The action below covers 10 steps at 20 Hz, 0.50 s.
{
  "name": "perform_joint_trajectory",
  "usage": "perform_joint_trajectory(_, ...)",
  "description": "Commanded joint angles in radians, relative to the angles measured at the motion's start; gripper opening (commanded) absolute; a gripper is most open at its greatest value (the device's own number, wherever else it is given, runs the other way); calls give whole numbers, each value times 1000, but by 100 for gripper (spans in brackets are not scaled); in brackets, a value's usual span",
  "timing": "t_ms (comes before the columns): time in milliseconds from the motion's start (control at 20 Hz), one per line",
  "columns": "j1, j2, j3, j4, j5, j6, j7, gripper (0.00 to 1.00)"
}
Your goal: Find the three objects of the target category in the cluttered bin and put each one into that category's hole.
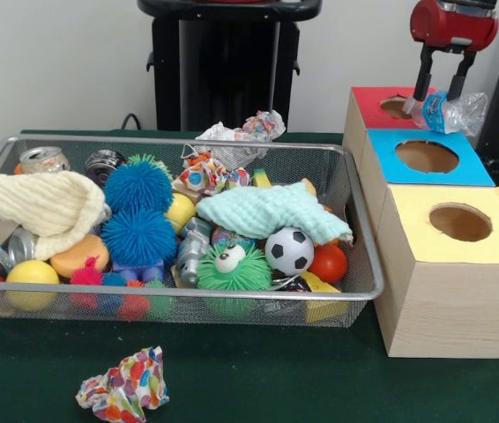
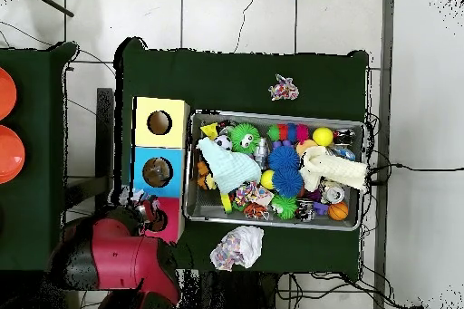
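Note:
In the front view my gripper (image 1: 437, 95) hangs at the top right, shut on a crumpled clear plastic bottle (image 1: 450, 113) with a blue label. The bottle sits just above the right side of the round hole (image 1: 397, 107) in the red-topped box (image 1: 369, 104). From overhead, my red arm (image 2: 113, 260) reaches over that red box (image 2: 170, 219), and the bottle is hard to make out there. The wire mesh bin (image 1: 366, 264) holds several toys, cloths and crushed cans (image 1: 42, 159).
A blue-topped box (image 1: 474, 167) and a yellow-topped box (image 1: 413, 216), each with a hole, stand in line in front of the red one. Crumpled patterned paper (image 1: 124, 386) lies on the green table before the bin; another wad (image 1: 249, 130) lies behind it.

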Motion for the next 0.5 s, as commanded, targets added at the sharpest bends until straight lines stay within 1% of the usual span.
perform_joint_trajectory(50, -41, 16, 68, -18, 37, 20, 245, 100)
perform_joint_trajectory(500, -40, -9, 56, -37, 38, 97, 236, 100)
